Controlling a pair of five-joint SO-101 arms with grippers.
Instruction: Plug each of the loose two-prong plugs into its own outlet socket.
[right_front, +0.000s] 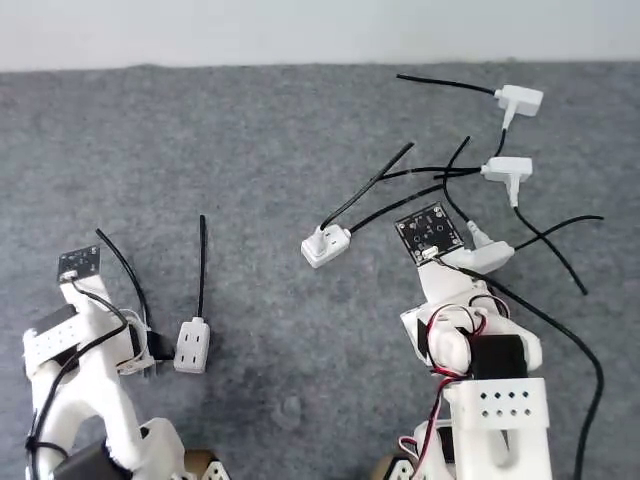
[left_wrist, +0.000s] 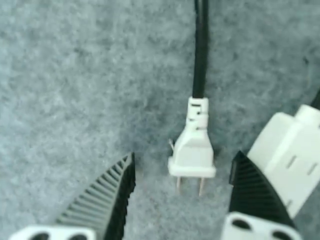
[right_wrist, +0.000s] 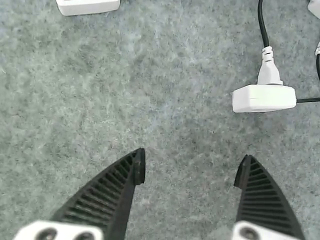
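While your left gripper (left_wrist: 184, 161) hangs spread wide by the left near corner of the grey carpet (left_wrist: 75, 75), the loose two-prong plug (left_wrist: 193, 152) lies flat between its fingers, untouched, an outlet socket (left_wrist: 287, 155) just beside it. Your right gripper (right_wrist: 193, 157) gapes too, holding nothing, near a plugged-in socket (right_wrist: 263, 98).

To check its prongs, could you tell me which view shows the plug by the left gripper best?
The left wrist view: the plug lies between the open left gripper, both prongs clear. The high view shows its black cord running away from that arm; the right wrist view faces another socket.
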